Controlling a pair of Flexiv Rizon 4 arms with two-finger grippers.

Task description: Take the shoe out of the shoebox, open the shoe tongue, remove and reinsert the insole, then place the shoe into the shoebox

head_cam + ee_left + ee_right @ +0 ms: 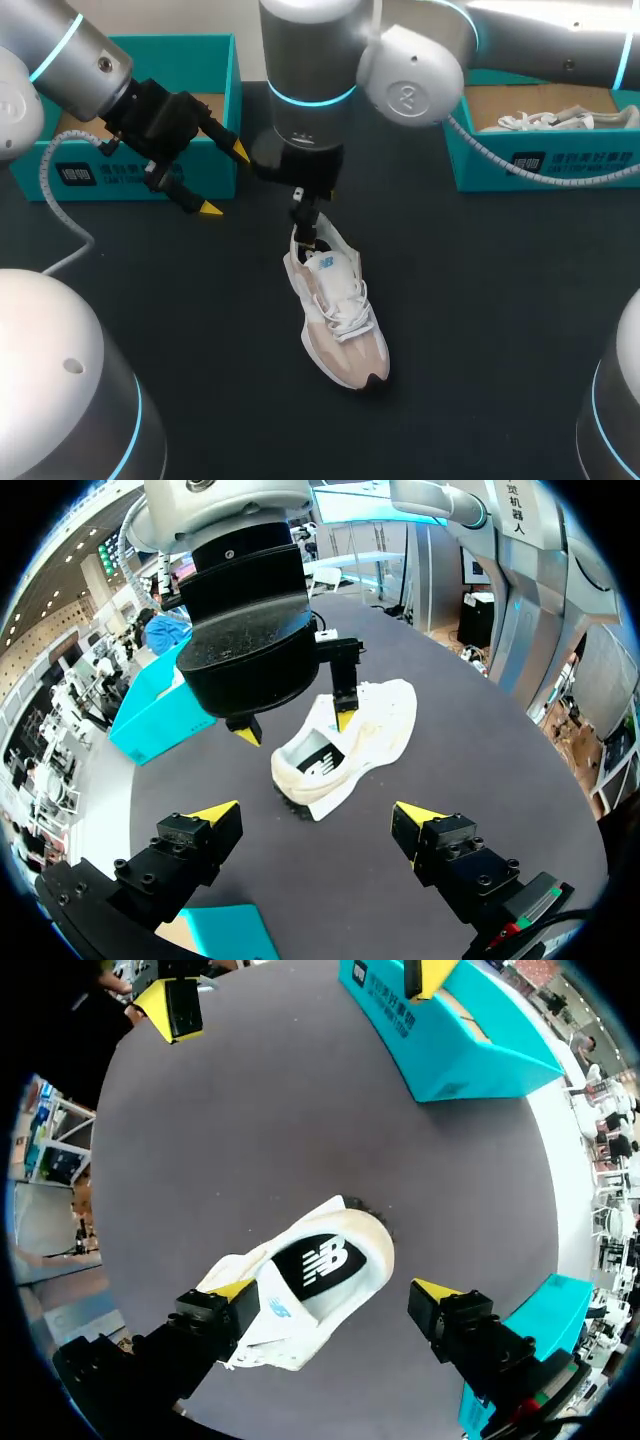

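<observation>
left shoebox (pixel 200 62) half behind left arm (pixel 80 55), right shoebox (pixel 590 145) cut off

Dark table (pixel 500 300), pale shoe (pixel 340 320) mid-table, teal shoebox (pixel 70 180) far left, second shoebox (pixel 560 165) far right

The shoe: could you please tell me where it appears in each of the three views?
Head view: the shoe lies mid-table, its heel end under the right gripper.
Left wrist view: the shoe lies ahead of the open left gripper, under the right gripper.
Right wrist view: the shoe sits between the right gripper's open fingers.
Shared landmark: the right gripper over the heel.
</observation>
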